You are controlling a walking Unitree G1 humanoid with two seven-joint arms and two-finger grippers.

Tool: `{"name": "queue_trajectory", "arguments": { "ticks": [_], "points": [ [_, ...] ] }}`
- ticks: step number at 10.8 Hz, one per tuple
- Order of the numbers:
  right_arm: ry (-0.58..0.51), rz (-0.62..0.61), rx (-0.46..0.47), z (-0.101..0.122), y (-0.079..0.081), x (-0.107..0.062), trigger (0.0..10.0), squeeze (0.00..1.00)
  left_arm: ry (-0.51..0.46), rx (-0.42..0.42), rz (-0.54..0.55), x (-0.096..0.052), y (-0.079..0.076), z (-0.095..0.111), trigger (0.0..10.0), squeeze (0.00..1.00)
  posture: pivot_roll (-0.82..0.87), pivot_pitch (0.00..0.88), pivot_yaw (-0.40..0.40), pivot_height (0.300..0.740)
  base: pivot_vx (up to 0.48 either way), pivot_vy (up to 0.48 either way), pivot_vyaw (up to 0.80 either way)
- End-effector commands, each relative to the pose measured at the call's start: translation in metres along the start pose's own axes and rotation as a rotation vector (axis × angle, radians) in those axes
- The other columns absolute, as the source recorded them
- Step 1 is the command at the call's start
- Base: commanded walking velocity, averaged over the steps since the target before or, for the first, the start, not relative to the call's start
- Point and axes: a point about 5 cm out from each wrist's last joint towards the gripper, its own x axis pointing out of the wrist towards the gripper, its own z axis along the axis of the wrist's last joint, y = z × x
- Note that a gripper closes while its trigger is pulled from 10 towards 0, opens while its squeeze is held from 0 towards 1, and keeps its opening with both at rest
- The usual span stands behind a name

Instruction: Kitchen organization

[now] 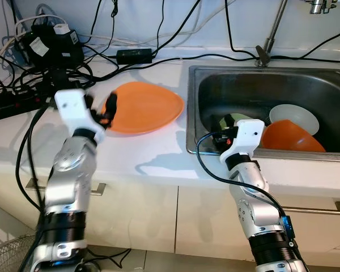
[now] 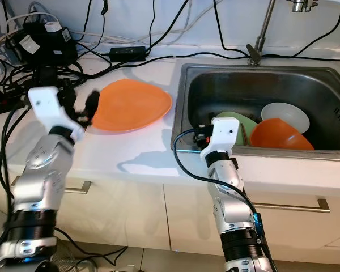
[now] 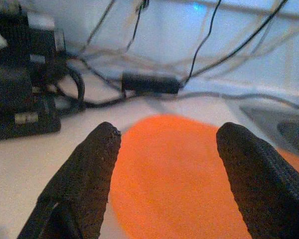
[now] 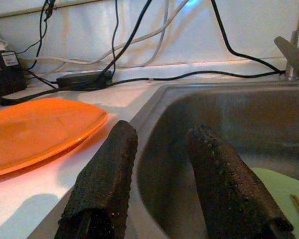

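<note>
Left end effector (image 1: pixel 109 110) hangs wide open at the near edge of the orange plate (image 1: pixel 144 106) lying on the white surface (image 1: pixel 153 150), gripping nothing. Right end effector (image 4: pixel 162 174), fingers parted and empty, sits at the sink (image 1: pixel 260 76) rim (bowls are inside). Looks like a plate pickup; next it needs to close on that rim.

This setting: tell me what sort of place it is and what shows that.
Most likely a home kitchen counter: a steel sink holding an orange bowl, an orange plate on the white worktop, and cabinet drawers below.
</note>
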Motion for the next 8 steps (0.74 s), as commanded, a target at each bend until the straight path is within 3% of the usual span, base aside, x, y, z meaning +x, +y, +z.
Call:
{"name": "queue_trajectory", "arguments": {
  "ticks": [1,2,3,4,5,6,8],
  "points": [
    [-0.006,0.009,-0.004,0.004,0.003,0.002,10.0,0.00,0.021,-0.007,-0.009,-0.002,0.003,0.001,10.0,0.82,0.09,0.000,0.048,0.740,0.000,0.000,0.00],
    [-0.003,0.013,-0.004,0.004,0.005,0.003,10.0,0.00,0.062,-0.007,-0.008,-0.005,0.005,-0.004,10.0,0.00,0.09,0.000,0.051,0.740,0.000,0.000,0.00],
    [-0.001,0.016,-0.001,0.004,0.006,0.004,10.0,0.00,0.118,-0.045,0.008,-0.008,0.008,-0.012,10.0,1.00,0.09,0.000,0.054,0.740,0.000,0.000,0.00],
    [-0.001,0.017,0.000,0.004,0.007,0.004,10.0,0.00,0.145,-0.074,0.015,-0.010,0.010,-0.014,10.0,1.00,0.09,0.000,0.056,0.740,0.000,0.000,0.00],
    [0.003,0.019,0.002,0.003,0.008,0.003,10.0,0.00,0.205,-0.135,0.040,-0.013,0.014,-0.018,10.0,0.00,0.09,0.000,0.059,0.740,0.000,0.000,0.00],
    [0.005,0.021,0.004,0.002,0.009,0.003,10.0,0.00,0.266,-0.201,0.126,-0.019,0.026,-0.022,10.0,0.00,0.09,0.000,0.062,0.740,0.000,0.000,0.00],
    [0.003,0.023,0.008,0.002,0.010,0.003,10.0,0.00,0.274,-0.240,0.132,-0.023,0.027,-0.021,10.0,0.00,0.09,0.000,0.062,0.740,0.000,0.000,0.00]
  ]
}}
